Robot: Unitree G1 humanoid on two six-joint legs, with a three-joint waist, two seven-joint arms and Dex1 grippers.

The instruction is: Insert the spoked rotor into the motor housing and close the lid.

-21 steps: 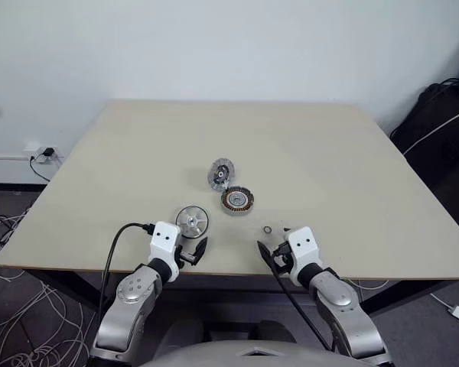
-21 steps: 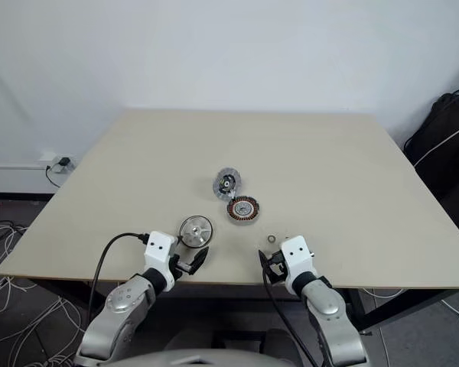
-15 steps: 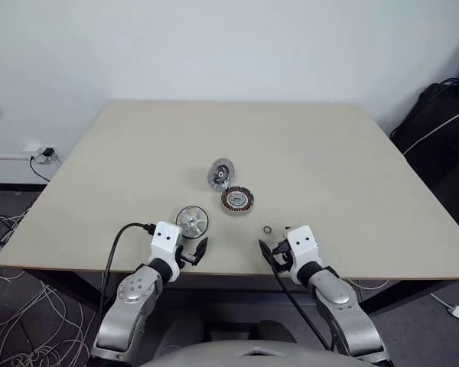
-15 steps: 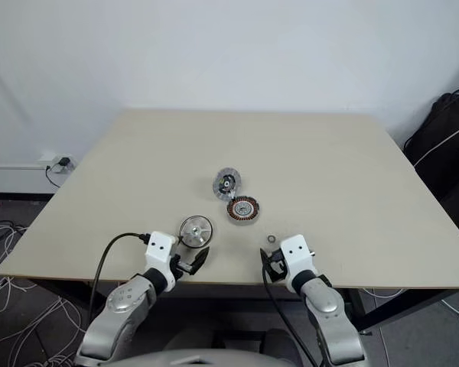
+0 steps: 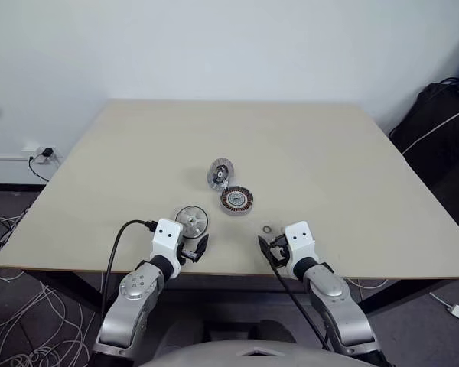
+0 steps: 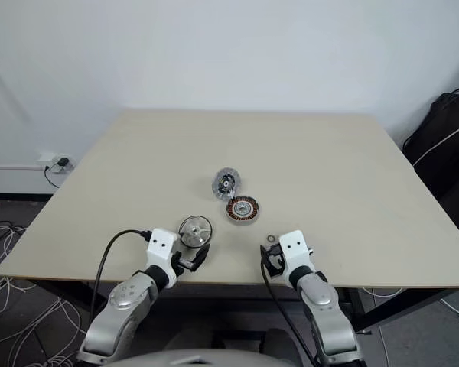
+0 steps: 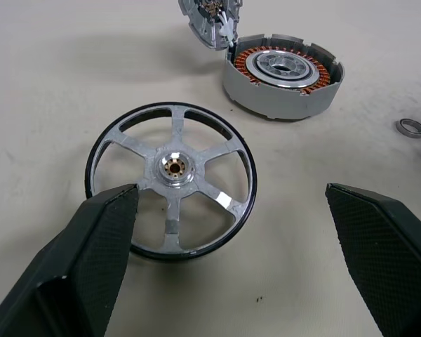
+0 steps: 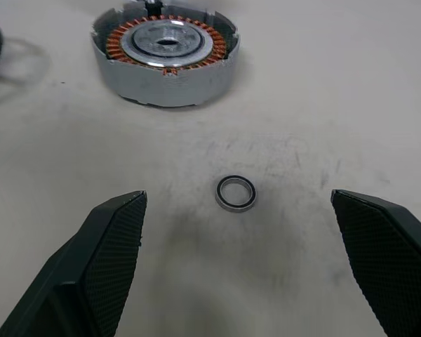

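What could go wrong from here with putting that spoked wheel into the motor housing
The spoked rotor lies flat on the table, so the open left gripper might slip off its thin rim. The small ring lies loose before the open right gripper and could get knocked away. The lid leans against the motor housing and might topple.

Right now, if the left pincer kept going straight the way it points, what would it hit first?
Most likely the rotor: it lies flat on the table straight ahead of the open left pincer. The housing sits farther on, off to one side.
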